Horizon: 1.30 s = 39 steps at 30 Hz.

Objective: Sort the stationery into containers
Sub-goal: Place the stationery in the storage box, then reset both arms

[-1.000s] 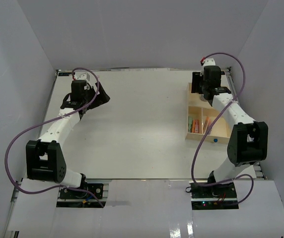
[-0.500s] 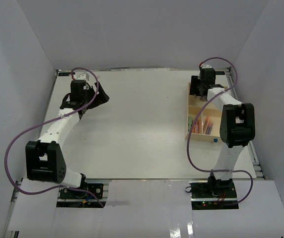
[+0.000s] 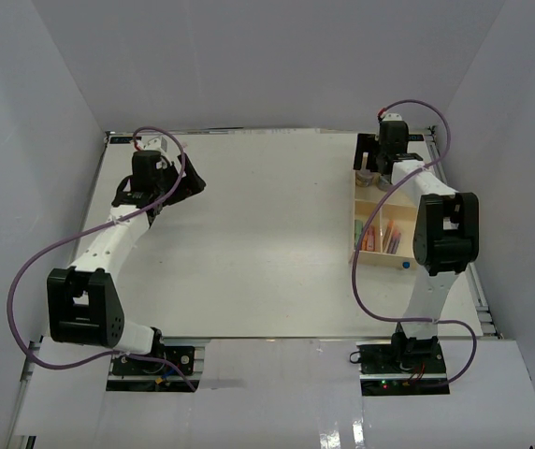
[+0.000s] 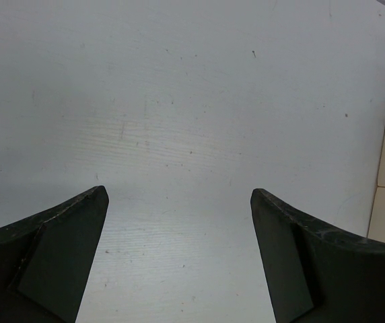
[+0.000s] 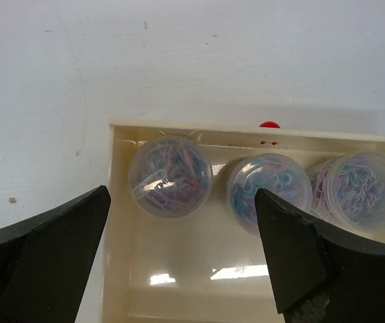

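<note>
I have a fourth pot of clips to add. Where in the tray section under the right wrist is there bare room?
Crowded: three pots of clips line the far wall. Free: the bare tray floor on the near side of that row. The table left of the tray is bare too.
</note>
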{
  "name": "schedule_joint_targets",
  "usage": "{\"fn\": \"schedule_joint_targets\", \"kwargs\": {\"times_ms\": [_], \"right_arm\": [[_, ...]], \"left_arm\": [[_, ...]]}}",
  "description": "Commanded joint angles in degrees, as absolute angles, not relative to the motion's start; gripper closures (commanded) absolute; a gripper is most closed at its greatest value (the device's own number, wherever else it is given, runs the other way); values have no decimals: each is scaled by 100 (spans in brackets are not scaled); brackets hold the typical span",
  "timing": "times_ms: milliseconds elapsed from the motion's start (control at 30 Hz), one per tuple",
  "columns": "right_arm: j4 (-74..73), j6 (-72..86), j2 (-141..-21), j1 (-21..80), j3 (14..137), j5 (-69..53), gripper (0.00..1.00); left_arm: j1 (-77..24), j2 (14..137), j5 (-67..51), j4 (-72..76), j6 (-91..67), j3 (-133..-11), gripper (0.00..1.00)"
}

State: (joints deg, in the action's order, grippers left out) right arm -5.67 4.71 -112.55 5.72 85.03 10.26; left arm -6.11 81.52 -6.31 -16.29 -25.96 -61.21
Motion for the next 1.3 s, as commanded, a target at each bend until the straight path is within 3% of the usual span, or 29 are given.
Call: {"fn": "schedule_joint_targets", "kwargs": {"times_ms": [0, 233, 367, 700, 867, 1267], "right_arm": [[-553, 405, -10742, 545, 8666, 985, 5], [-597, 159, -8408, 545, 7753, 800, 1], [-1026, 70, -7086, 545, 7410, 957, 10], [-1889, 316, -3801, 545, 6479, 1020, 10], [-2197, 413, -2552, 589, 5872, 905, 10], [-2452, 316, -1231, 1257, 4905, 1380, 10]], "left_arm": [[-562, 7796, -642, -1608, -2558, -6152, 2], [-536, 7454, -703, -1608, -2453, -6161, 2], [-545, 7006, -650, -1582, -2347, -6170, 2], [-536, 5284, -844, -2854, -2285, -6618, 2], [-536, 4204, -739, -3584, -2180, -6776, 2], [-545, 2804, 185, -4421, -1934, -6075, 2]]}}
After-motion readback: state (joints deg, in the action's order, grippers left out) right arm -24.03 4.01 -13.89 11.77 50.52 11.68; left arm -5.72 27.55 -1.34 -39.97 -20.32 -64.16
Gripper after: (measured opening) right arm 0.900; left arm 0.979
